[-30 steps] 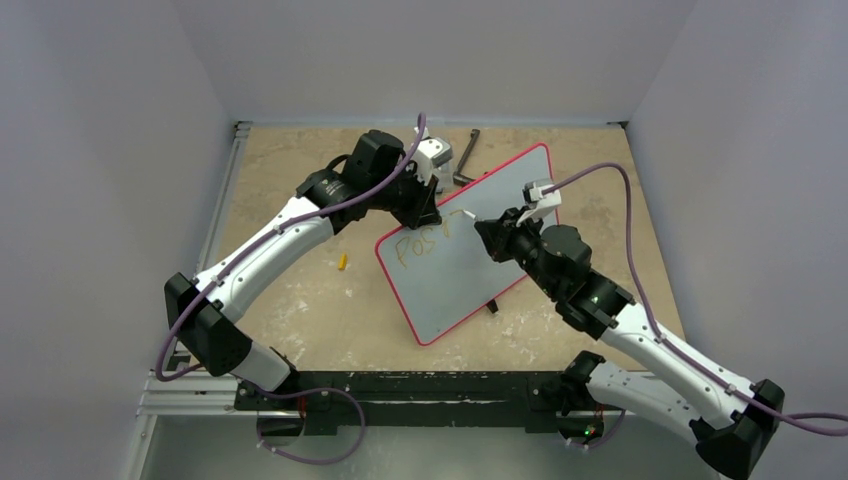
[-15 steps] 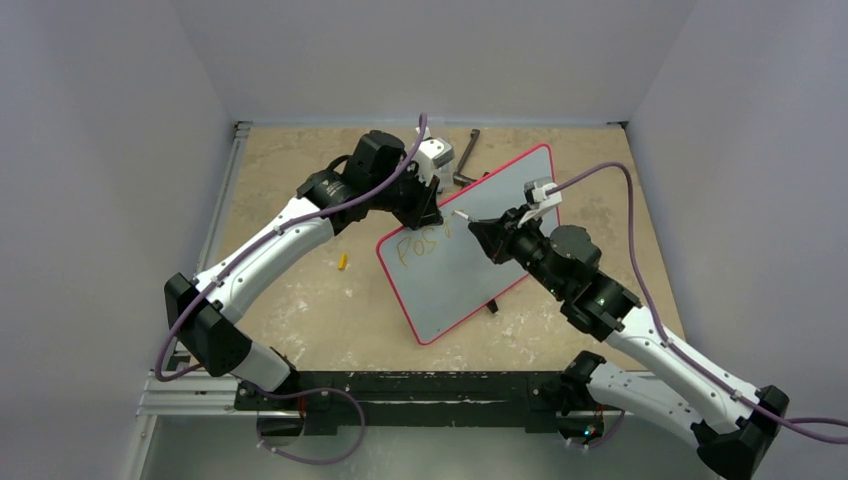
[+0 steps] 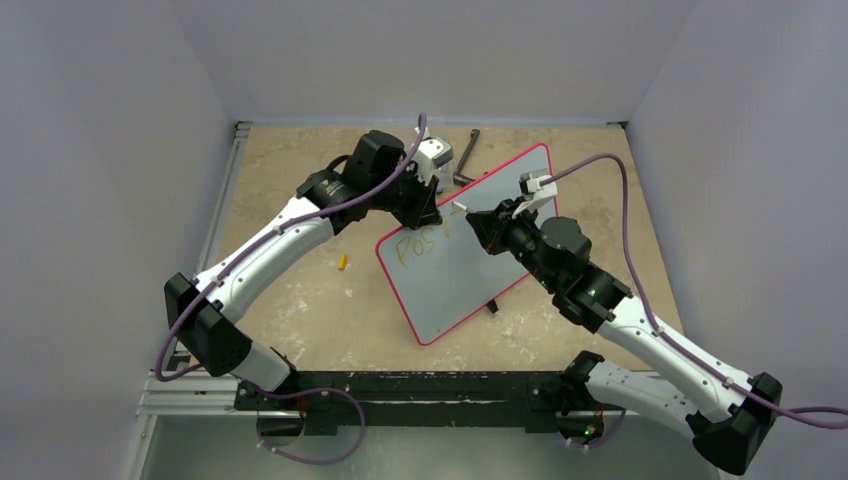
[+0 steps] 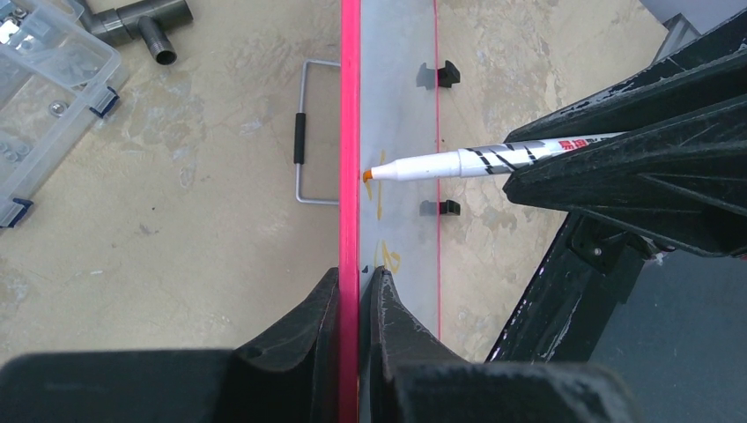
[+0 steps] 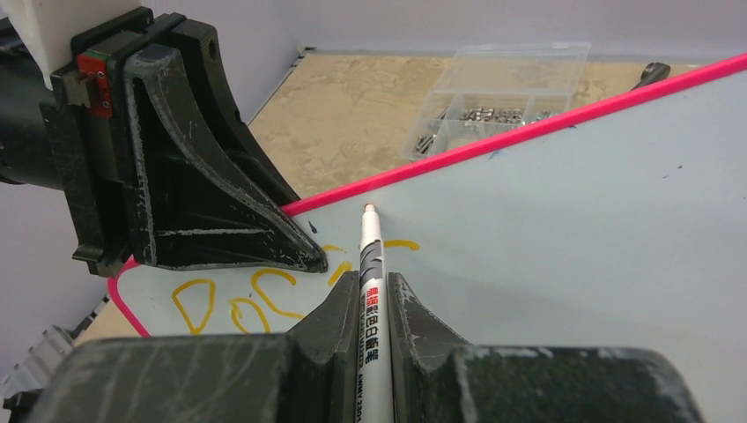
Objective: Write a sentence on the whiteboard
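Observation:
The whiteboard [image 3: 455, 285], white with a red-pink frame, stands tilted on the table. My left gripper [image 3: 432, 212] is shut on its upper frame edge [image 4: 351, 176], one finger on each side [image 4: 355, 275]. My right gripper [image 5: 374, 282] is shut on a white marker [image 5: 370, 256]. The marker's orange tip [image 4: 366, 176] sits close to the board just below the frame; I cannot tell whether it touches. The sentence [image 5: 255, 295] is a few orange-yellow letters, roughly "Pos" plus short strokes [image 3: 415, 245], beside the left fingers [image 5: 203, 203].
A clear parts box [image 4: 44, 88] and a grey pipe tee [image 4: 145, 18] lie behind the board, with a wire handle [image 4: 304, 132] near its frame. A small yellow piece [image 3: 342, 263] lies left of the board. Two black feet [image 4: 447, 74] stick out of its lower edge.
My right arm has carried the marker up the board toward its top edge, close to the left gripper. The left arm and the board have stayed still.

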`<state>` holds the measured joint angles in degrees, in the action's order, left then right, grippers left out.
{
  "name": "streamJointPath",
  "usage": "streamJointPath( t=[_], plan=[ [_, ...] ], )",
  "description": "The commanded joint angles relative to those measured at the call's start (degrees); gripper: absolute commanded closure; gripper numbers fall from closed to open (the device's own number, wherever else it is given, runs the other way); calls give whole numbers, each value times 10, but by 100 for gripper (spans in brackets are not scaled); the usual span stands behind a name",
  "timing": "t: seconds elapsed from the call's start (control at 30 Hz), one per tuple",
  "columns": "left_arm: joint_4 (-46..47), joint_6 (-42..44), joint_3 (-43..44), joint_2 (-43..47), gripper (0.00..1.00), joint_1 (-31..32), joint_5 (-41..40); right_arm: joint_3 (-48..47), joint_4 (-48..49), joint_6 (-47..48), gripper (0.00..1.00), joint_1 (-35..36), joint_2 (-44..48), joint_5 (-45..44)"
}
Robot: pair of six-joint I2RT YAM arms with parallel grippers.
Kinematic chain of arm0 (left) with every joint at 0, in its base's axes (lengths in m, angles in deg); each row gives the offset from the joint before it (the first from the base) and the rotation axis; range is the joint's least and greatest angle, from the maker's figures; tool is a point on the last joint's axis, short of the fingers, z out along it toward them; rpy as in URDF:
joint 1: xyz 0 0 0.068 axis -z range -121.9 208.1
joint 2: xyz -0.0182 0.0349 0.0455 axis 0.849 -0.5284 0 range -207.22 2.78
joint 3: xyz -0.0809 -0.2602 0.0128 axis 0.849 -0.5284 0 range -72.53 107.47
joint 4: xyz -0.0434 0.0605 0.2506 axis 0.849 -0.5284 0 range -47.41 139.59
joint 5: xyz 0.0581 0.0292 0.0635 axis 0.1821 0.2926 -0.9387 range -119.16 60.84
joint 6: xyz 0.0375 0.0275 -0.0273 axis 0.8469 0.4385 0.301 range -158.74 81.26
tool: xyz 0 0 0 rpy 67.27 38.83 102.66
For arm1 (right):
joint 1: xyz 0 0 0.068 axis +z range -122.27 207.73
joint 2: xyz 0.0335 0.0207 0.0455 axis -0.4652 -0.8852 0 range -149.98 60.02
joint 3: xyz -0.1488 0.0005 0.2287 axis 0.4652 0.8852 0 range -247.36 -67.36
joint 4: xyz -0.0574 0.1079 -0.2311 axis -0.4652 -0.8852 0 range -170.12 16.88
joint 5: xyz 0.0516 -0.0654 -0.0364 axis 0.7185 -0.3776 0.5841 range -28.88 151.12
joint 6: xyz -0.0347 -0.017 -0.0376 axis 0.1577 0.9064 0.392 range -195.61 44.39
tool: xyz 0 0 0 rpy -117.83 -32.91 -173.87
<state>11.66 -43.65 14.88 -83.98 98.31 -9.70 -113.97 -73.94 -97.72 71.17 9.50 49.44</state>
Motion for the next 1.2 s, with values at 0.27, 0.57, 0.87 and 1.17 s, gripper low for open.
streamJointPath(
  t=[0.27, 0.57, 0.87, 1.17],
  plan=[
    [-55, 57, -12, -2, 100, 13, -24, 18, -24, -11, 100, -2, 8, 6],
    [-55, 56, -11, -2, 100, 13, -26, 57, -59, -28, 100, -2, 36, 12],
    [-55, 56, -10, 0, 100, 13, -24, 73, -85, -42, 100, -2, 54, -9],
    [-55, 56, -11, 1, 100, 14, -23, 43, -94, -33, 100, -3, 42, -55]
  ],
)
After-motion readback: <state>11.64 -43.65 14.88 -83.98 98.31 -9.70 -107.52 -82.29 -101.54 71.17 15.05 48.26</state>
